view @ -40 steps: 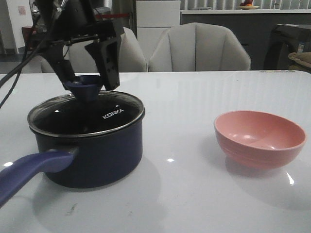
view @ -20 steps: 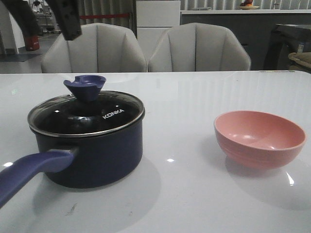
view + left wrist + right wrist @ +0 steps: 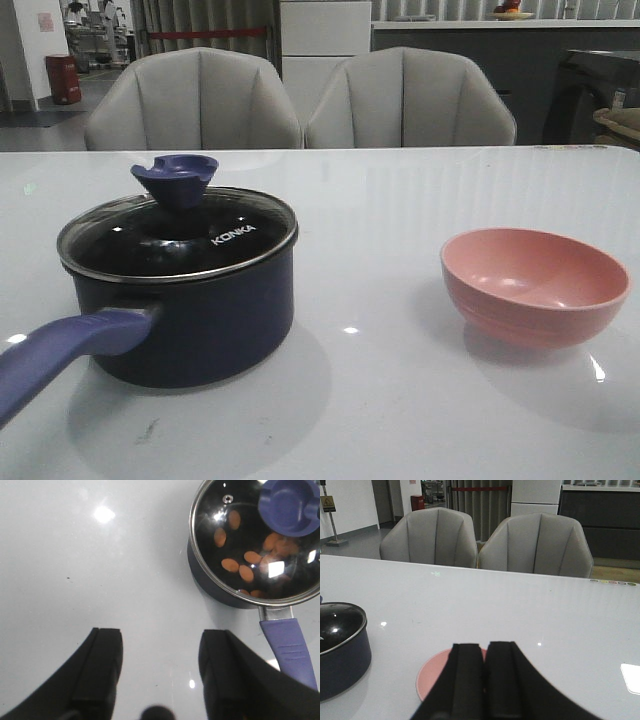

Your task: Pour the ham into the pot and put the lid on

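Left tool [image 3: 160,665] is hanging above the bare table [image 3: 75,555] with its two black fingers [image 3: 102,667] spread wide apart and nothing between them; the pot [image 3: 210,587] is sitting off to one side of it, well apart from the fingertips. Right tool [image 3: 483,680] is showing its fingers pressed together with no gap and nothing held, and the pink bowl [image 3: 427,677] is lying just behind them on the table.

In the front view neither arm is appearing. The pot [image 3: 200,320] is standing on the robot's left half of the table [image 3: 400,200], its long purple-blue handle [image 3: 60,350] reaching toward the near left edge. The lid [image 3: 180,235] is sitting level on the pot's rim, covering it fully, with the dark blue knob [image 3: 175,178] upright and the white "KONKA" lettering facing the camera. Through the glass, in the left wrist view, the ham [image 3: 245,565] is showing as scattered orange slices lying on the black floor of the pot, under the lid [image 3: 235,535].

The pink bowl [image 3: 535,285] is resting upright on the robot's right, well apart from the pot, with no ham visible in it. Two grey chairs [image 3: 300,100] are standing behind the table.
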You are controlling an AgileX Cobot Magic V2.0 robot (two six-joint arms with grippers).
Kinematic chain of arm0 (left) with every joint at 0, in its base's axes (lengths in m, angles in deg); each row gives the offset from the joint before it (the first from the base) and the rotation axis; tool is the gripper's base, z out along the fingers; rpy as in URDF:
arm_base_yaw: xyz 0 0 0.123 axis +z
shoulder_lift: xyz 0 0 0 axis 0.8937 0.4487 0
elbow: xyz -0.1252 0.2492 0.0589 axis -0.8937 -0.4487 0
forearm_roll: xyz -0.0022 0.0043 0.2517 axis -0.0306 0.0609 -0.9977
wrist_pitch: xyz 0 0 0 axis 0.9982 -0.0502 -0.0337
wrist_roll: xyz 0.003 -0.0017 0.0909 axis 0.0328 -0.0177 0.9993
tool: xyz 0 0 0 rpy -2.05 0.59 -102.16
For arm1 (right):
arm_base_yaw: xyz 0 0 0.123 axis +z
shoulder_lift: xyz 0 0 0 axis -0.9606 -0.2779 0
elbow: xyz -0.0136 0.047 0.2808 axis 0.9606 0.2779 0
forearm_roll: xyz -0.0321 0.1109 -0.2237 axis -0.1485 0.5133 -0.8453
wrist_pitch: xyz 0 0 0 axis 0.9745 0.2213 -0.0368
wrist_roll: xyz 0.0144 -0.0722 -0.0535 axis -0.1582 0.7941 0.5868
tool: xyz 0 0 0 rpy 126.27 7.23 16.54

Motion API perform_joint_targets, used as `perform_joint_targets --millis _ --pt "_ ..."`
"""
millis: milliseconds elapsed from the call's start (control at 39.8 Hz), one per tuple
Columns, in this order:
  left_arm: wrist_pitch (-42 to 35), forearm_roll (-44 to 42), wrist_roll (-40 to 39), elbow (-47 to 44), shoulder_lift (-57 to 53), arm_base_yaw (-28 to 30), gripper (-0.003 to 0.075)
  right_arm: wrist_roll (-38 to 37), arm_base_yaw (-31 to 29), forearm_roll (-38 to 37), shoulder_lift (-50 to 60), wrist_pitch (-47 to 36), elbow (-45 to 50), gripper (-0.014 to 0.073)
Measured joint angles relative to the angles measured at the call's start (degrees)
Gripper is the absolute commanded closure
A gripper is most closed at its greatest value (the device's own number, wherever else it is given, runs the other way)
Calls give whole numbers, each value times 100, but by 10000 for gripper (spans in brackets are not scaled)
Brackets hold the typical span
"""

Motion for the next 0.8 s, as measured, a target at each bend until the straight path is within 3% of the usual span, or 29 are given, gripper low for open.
perform_joint_targets --millis 251,578,804 --pt "-1270 203 0 -1360 -2026 5 463 0 0 0 0 0 0 452" --pt "-1937 214 0 -2545 -4278 5 608 0 0 0 0 0 0 452" --pt "-2492 193 10 -3374 -5364 5 606 0 0 0 0 0 0 452"
